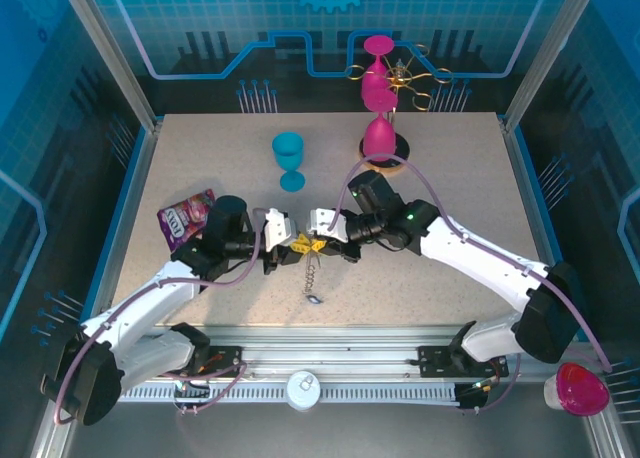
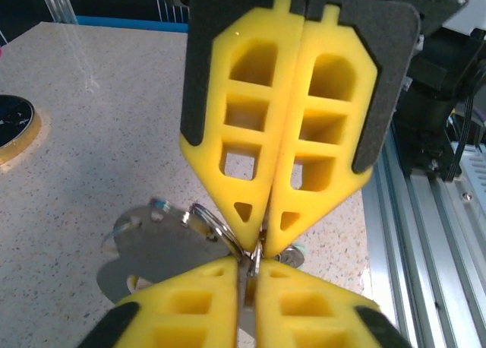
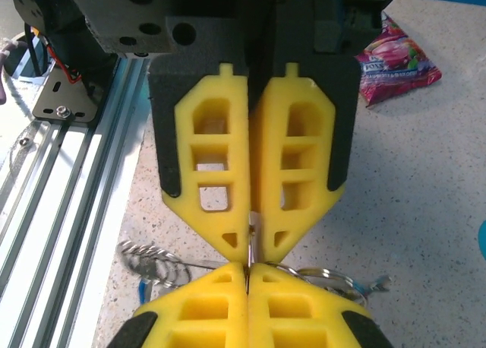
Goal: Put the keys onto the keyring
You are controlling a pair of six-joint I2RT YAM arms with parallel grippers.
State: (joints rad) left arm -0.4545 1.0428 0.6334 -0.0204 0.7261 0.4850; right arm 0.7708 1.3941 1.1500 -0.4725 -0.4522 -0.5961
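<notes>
Left gripper [image 1: 288, 246]: closed tight, tip to tip with its partner well above the table [image 1: 450, 178]. A thin sliver of metal sits between its fingers [image 3: 224, 234]; key blade or ring wire, I cannot tell.
Right gripper [image 1: 322, 242]: fingers pressed together as well. In the left wrist view the ring's wire runs straight into its tips, so it looks clamped on the keyring [image 2: 216, 225].
Keyring: up off the table at the point where the two grippers meet. Its chain [image 1: 312, 271] dangles straight down from there, and the ring loop pokes out beside the right gripper's fingers.
Keys [image 2: 152, 245]: flat silvery heads bunched right against the ring, close under the pinch. Whether they are already on the wire or only resting against it is too hidden to call.
Done so far: ring and keys are lifted and brought together, and both arms are committed to the join.
Left to do: by my judgement, the threading itself. A key has to work round the coil until it hangs free, then any others follow.
Bystanders: blue goblet [image 1: 290, 158] and purple snack packet [image 1: 185, 216] sit well apart from the action.
</notes>
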